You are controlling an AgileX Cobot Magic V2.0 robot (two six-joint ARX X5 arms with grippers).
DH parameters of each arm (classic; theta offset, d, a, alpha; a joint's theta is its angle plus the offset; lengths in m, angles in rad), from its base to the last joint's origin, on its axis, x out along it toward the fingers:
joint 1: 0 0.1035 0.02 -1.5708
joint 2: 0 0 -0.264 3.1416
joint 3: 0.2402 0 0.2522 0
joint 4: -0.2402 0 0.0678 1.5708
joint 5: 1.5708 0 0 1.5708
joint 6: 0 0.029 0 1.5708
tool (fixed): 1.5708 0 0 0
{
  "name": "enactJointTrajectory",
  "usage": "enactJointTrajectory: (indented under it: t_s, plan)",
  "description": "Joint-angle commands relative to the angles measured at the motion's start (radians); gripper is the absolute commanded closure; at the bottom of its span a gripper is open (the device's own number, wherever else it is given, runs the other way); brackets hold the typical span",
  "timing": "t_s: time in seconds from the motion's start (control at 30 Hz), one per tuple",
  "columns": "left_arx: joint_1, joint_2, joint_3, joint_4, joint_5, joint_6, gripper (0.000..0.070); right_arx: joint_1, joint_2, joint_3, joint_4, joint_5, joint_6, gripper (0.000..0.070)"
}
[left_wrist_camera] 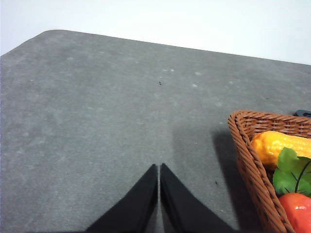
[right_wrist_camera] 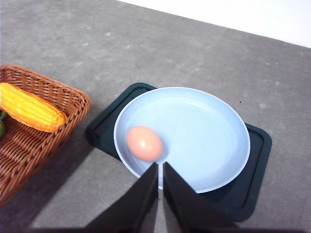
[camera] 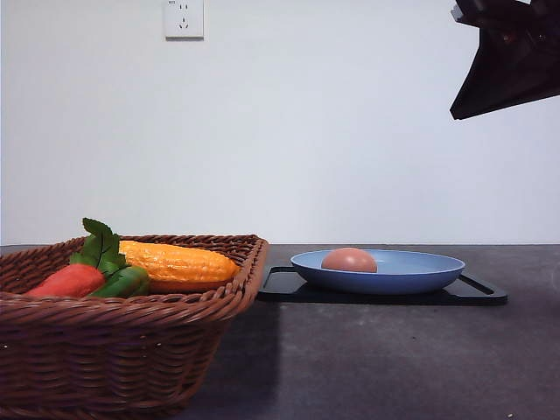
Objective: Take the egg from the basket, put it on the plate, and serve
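Grey, faintly speckled tabletop (right_wrist_camera: 204,53) runs back to a plain white wall with a socket (camera: 184,17). Landmark for this report: the plate (right_wrist_camera: 209,141), round, blue, seated on a black tray (right_wrist_camera: 252,189).

The egg (right_wrist_camera: 144,143) lies inside the plate, against the rim on the side facing the basket (camera: 131,341); transfer is judged complete, serving remains. The basket, beside the plate and just clear of the tray, holds a corn cob (camera: 179,262) and a carrot (camera: 70,280).

Right gripper (right_wrist_camera: 160,167) hangs high over the table, short of the plate, fingers pressed together, holding nothing. Left gripper (left_wrist_camera: 159,170) is likewise closed and empty, over bare table on the basket's far side from the plate.

Handling judgement: the egg looks light, smooth and free to roll, possibly fragile. The plate appears rigid and shallow; best gripped at its raised rim and kept level.
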Motion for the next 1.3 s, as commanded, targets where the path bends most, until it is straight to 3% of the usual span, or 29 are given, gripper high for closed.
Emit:
enactJointTrajectory:
  t_s: [0.0, 0.63, 0.73, 0.87, 1.27]
  plan:
    - [0.000, -0.002, -0.023, -0.018, 0.000, -0.009, 0.0700, 0.007, 0.004, 0.010, 0.011, 0.001, 0.010, 0.0700]
    - [0.000, -0.002, -0.023, -0.018, 0.000, -0.009, 0.0700, 0.008, -0.016, 0.010, 0.002, 0.002, 0.001, 0.0700]
    - [0.000, -0.002, -0.023, -0.018, 0.000, -0.009, 0.0700, -0.016, -0.099, 0.009, 0.002, 0.076, -0.086, 0.0700]
    - [0.000, -0.002, -0.023, -0.018, 0.000, -0.009, 0.0700, -0.090, -0.241, -0.021, 0.002, 0.080, -0.164, 0.0700]
    - [0.000, -0.002, -0.023, -0.018, 0.000, -0.009, 0.0700, -0.424, -0.667, -0.363, 0.085, -0.168, -0.153, 0.0700]
